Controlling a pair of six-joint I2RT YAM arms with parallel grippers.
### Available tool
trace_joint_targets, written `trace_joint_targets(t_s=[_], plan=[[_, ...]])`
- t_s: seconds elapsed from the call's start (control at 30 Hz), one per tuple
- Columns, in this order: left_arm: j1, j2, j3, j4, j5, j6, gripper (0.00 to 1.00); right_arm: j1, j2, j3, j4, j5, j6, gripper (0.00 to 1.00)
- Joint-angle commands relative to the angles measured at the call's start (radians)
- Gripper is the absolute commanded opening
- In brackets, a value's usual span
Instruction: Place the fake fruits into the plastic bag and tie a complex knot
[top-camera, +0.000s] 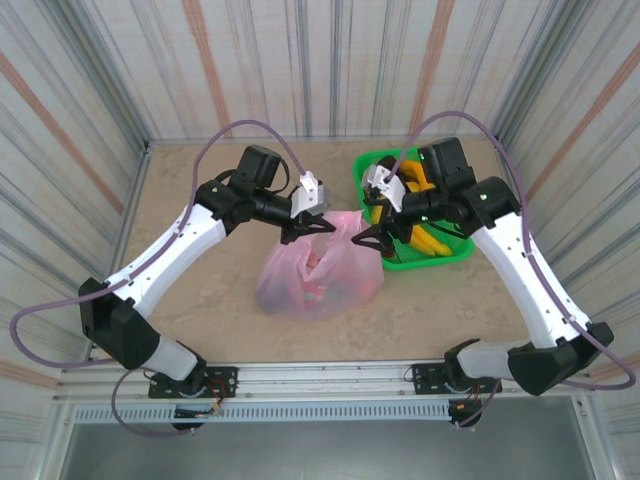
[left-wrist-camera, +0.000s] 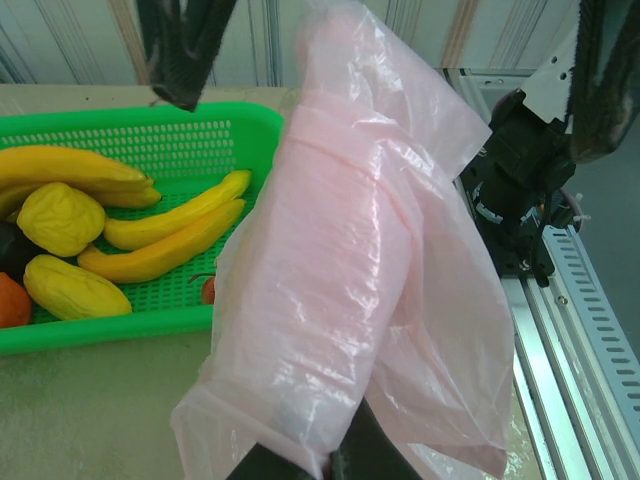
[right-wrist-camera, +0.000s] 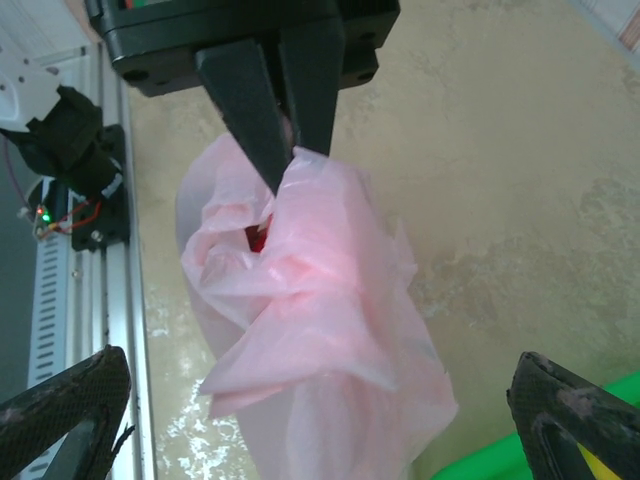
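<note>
The pink plastic bag sits mid-table with reddish fruit shapes showing through its film. My left gripper is shut on a bunched upper strip of the bag, with its jaws pinching the film. My right gripper stands wide open on either side of the bag's upper right part, its fingertips well apart and not touching the film. More fake fruits, mostly yellow bananas, lie in the tray. The knot is out of view.
The green tray sits right behind the bag at the back right, under my right arm. It also holds yellow lumpy fruits, an orange piece and a small red one. Corrugated walls enclose the table, and a metal rail runs along the near edge.
</note>
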Motion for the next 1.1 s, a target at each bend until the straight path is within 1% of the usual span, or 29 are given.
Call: trace_joint_targets(t_s=[0.0, 0.2, 0.4, 0.7, 0.93, 1.07], plan=[[-0.002, -0.037, -0.007, -0.019, 0.019, 0.026, 0.05, 0.009, 0.048, 0.045, -0.048, 0.017, -0.019, 0.97], [-0.004, -0.04, -0.006, -0.024, 0.024, 0.033, 0.06, 0.022, 0.117, 0.085, -0.041, -0.026, -0.058, 0.88], [-0.003, -0.043, -0.007, -0.025, 0.024, 0.039, 0.06, 0.046, 0.151, 0.098, -0.052, -0.068, -0.084, 0.87], [-0.004, -0.047, -0.007, -0.025, 0.019, 0.04, 0.06, 0.081, 0.187, 0.1, -0.06, -0.058, -0.091, 0.76], [-0.003, -0.055, -0.006, -0.027, 0.017, 0.04, 0.06, 0.091, 0.195, 0.092, -0.061, -0.052, -0.092, 0.59], [-0.003, -0.055, -0.006, -0.027, 0.016, 0.04, 0.06, 0.095, 0.189, 0.082, -0.049, -0.065, -0.089, 0.46]])
